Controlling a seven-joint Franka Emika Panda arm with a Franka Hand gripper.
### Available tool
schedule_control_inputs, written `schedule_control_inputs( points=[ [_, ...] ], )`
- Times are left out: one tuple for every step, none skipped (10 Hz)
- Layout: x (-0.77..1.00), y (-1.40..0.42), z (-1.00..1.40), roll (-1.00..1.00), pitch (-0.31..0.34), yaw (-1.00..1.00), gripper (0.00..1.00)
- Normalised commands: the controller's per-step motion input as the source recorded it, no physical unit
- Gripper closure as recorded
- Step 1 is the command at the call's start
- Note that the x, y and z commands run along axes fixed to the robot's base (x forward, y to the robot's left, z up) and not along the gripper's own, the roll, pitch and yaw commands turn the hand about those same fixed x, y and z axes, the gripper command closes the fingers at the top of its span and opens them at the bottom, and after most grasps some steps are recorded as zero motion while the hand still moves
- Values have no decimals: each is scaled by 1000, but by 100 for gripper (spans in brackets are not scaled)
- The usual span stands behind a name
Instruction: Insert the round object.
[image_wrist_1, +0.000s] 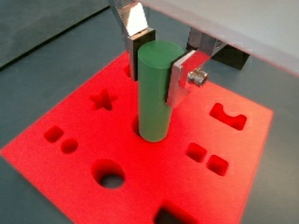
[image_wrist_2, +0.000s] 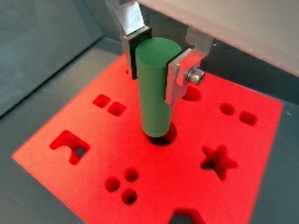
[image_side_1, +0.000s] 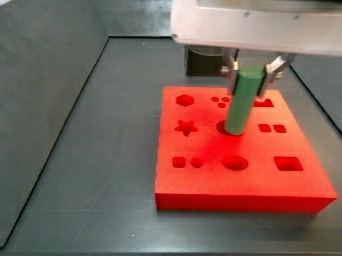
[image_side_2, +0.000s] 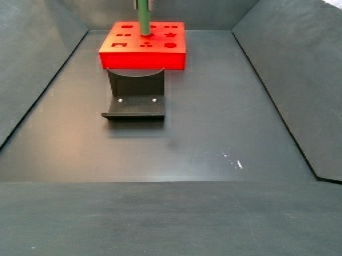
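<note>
The green cylinder peg (image_wrist_1: 153, 92) stands upright and my gripper (image_wrist_1: 160, 66) is shut on its upper part, one silver finger (image_wrist_1: 184, 79) on each side. It shows the same way in the other wrist view (image_wrist_2: 156, 87). The peg's lower end meets the middle of the red block (image_wrist_1: 70, 166), where a dark round hole (image_wrist_2: 160, 137) shows past one side of it. It does not sit in the hole. In a side view the peg (image_side_1: 242, 100) stands on the block (image_side_1: 241, 190) under the gripper (image_side_1: 250, 75). In another side view the peg (image_side_2: 142, 12) rises from the block (image_side_2: 143, 60).
The block has other holes: a star (image_wrist_1: 105, 99), a free round hole (image_wrist_1: 110, 178), two small squares (image_wrist_1: 208, 159) and an arch (image_wrist_1: 228, 114). The dark fixture (image_side_2: 134, 104) stands apart from the block. Dark walls (image_side_2: 287, 90) ring the floor.
</note>
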Motion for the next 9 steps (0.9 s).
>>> schedule_control_inputs(
  points=[
    [-300,57,0,-19,-6,-340,100],
    [31,0,-34,0,0,0,100],
    [463,0,-257,0,69,0,100],
    [543,0,-289,0,71,0,100],
    [540,37,-266,33,73,29,100],
    [234,40,-237,44,20,14,100],
    [0,0,-186,0,0,0,100],
    [0,0,-174,20,0,0,100],
    [-37,23,-494,83,0,0,100]
  ],
)
